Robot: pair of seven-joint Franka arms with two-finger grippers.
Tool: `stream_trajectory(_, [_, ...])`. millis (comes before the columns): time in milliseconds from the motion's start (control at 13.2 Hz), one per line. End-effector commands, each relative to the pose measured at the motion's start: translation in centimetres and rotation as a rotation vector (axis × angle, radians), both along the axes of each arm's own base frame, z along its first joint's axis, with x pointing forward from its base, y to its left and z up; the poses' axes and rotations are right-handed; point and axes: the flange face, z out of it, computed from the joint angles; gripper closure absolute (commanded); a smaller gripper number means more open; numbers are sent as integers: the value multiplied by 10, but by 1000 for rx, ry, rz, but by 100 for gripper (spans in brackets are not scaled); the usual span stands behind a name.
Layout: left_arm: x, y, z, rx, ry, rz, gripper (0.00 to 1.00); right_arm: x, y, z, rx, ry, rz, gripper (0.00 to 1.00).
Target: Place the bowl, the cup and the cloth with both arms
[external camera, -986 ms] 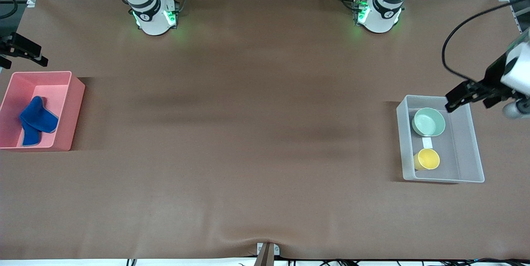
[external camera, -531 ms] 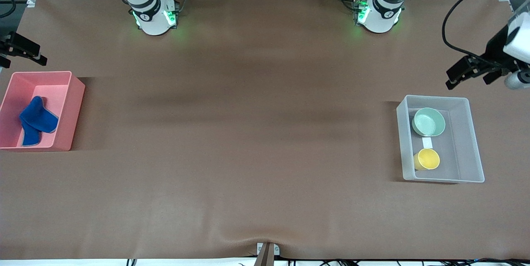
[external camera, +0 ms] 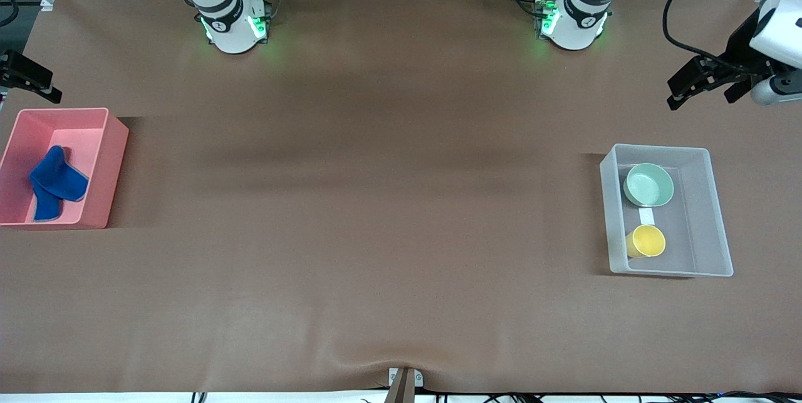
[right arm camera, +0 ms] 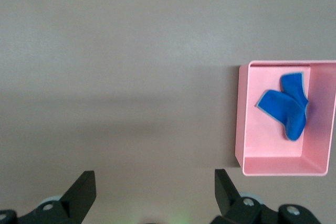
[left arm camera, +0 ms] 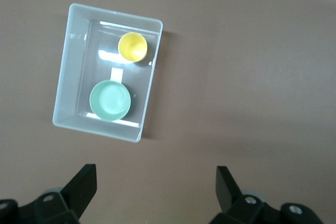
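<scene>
On the surface (external camera: 388, 215), one bin (external camera: 714, 215) sits toward the left arm's end and another bin (external camera: 109, 165) toward the right arm's end, well apart. In the first lie the bowl (external camera: 648, 185) and the cup (external camera: 646, 241), near each other, the cup nearer the front camera. The cloth (external camera: 55, 182) lies in the second. The left tool (external camera: 705, 81) hangs over bare surface just off its bin; the right tool (external camera: 28, 77) seems to hang near its bin's edge.

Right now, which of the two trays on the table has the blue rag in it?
The pink tray, at the right arm's end of the table, holds the blue cloth. The clear tray at the left arm's end holds the mint bowl and yellow cup.
</scene>
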Motion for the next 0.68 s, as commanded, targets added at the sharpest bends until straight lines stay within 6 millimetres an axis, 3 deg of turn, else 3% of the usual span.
stream_trajectory(0, [-2, 0, 10, 0, 38, -31, 0, 2, 6, 5, -16, 15, -57, 0])
stream_trajectory(607, [-9, 10, 18, 4, 68, -70, 0, 3, 8, 5, -15, 15, -55, 0])
